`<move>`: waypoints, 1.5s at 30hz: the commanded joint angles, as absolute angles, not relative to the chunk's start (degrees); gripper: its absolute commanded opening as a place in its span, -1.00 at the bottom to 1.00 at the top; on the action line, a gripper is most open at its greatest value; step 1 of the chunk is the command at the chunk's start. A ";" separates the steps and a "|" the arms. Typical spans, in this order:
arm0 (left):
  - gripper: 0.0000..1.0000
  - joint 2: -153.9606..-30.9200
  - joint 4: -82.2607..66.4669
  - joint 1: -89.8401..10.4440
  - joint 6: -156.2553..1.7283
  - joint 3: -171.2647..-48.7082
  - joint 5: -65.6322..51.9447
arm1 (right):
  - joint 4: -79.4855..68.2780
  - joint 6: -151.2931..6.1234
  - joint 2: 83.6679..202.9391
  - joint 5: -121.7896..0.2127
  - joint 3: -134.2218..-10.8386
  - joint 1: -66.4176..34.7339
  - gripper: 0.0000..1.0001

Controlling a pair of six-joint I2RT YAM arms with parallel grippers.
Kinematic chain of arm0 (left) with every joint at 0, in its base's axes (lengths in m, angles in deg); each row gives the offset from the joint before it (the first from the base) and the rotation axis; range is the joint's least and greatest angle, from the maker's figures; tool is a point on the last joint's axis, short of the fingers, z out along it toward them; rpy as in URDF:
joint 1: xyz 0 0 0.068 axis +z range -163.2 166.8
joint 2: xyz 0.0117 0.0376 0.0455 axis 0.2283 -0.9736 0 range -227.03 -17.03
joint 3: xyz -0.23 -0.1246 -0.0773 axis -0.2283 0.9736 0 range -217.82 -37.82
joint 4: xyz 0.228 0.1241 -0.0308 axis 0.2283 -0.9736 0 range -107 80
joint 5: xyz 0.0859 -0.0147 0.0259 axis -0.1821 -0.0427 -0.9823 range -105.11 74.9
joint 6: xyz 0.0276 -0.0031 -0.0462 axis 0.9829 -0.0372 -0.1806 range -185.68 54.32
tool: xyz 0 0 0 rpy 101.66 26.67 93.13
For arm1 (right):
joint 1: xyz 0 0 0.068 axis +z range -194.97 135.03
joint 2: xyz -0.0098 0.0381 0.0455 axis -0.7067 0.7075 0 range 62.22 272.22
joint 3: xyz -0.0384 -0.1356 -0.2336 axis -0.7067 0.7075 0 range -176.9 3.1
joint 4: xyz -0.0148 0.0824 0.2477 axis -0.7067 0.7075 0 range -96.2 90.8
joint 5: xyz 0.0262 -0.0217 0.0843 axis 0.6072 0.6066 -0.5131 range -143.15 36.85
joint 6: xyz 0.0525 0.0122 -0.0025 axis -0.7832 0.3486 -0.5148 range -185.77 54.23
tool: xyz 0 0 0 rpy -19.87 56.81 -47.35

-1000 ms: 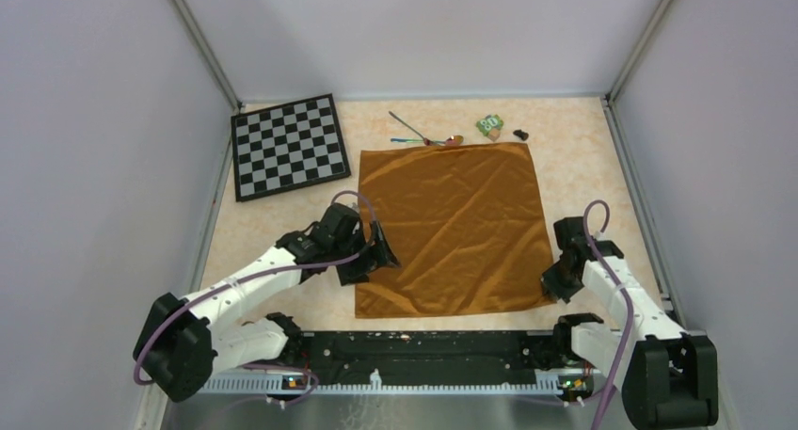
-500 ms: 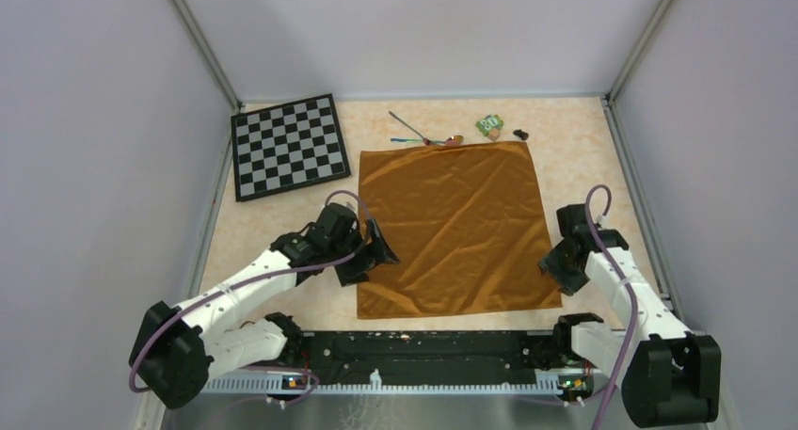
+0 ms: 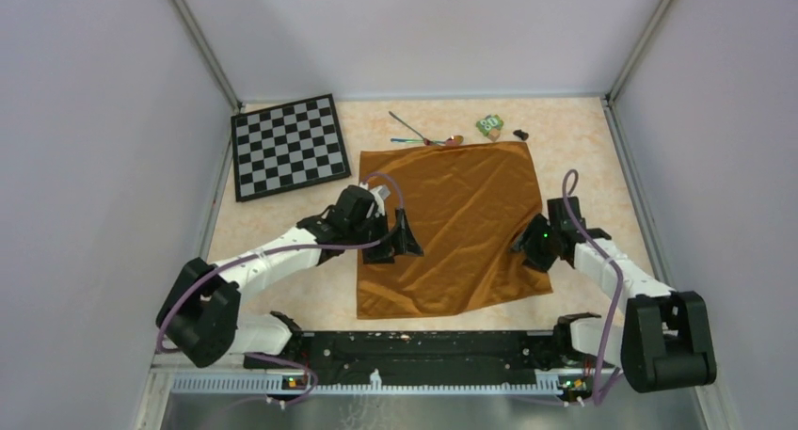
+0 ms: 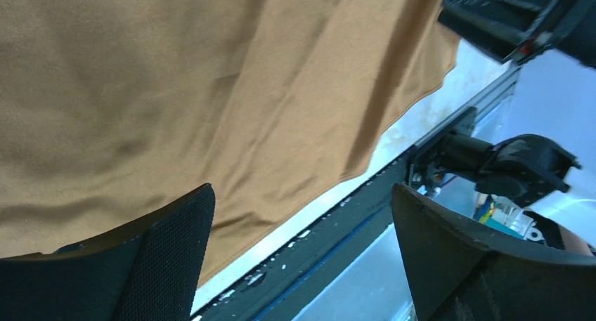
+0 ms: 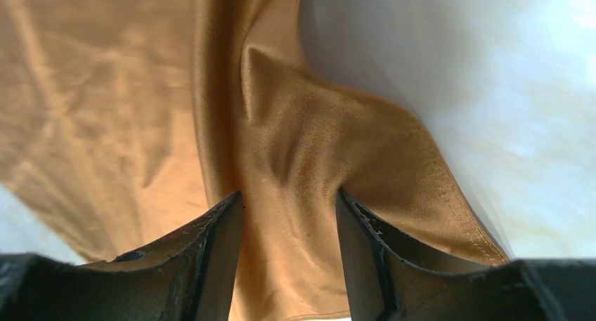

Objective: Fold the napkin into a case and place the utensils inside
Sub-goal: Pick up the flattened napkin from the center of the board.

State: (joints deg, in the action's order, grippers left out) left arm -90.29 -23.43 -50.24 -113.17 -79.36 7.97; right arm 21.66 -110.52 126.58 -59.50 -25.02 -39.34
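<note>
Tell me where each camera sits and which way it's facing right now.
Top external: high behind the robot, looking down at the table; left gripper and right gripper show over the napkin.
Left wrist: low over the napkin, facing across it toward the near rail; own fingers at the bottom.
Right wrist: close above the napkin's bunched edge; own fingers straddle it.
Shared: all see the napkin; left wrist also catches the right arm.

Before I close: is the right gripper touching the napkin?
Touching. The right wrist view shows a ridge of the napkin bunched between the fingers of the right gripper, against both.
</note>
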 commanded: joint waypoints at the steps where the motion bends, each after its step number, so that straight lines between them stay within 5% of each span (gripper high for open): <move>1: 0.97 -93.80 -21.84 -49.87 -107.56 -80.51 8.43 | 8.67 -110.18 134.06 -62.64 -25.07 -35.50 0.03; 6: 0.97 -93.69 -21.36 -49.68 -107.20 -78.79 6.54 | 3.78 -110.39 145.34 -61.94 -34.05 -30.06 0.01; 13: 0.98 -91.14 -19.88 -49.63 -108.79 -76.59 6.52 | 23.52 -102.99 144.74 -51.24 -46.09 -28.10 0.16; 21: 0.97 -88.95 -19.48 -49.65 -108.78 -75.47 7.78 | 34.32 -95.89 135.63 -51.87 -40.67 -35.90 0.10; 27: 0.97 -87.84 -19.76 -49.61 -108.34 -75.82 8.34 | 32.08 -93.35 141.82 -57.28 -42.75 -35.48 0.11; 45: 0.97 -84.38 -20.25 -49.52 -108.75 -74.62 8.50 | 37.19 -91.06 150.06 -44.60 -49.65 -29.08 0.05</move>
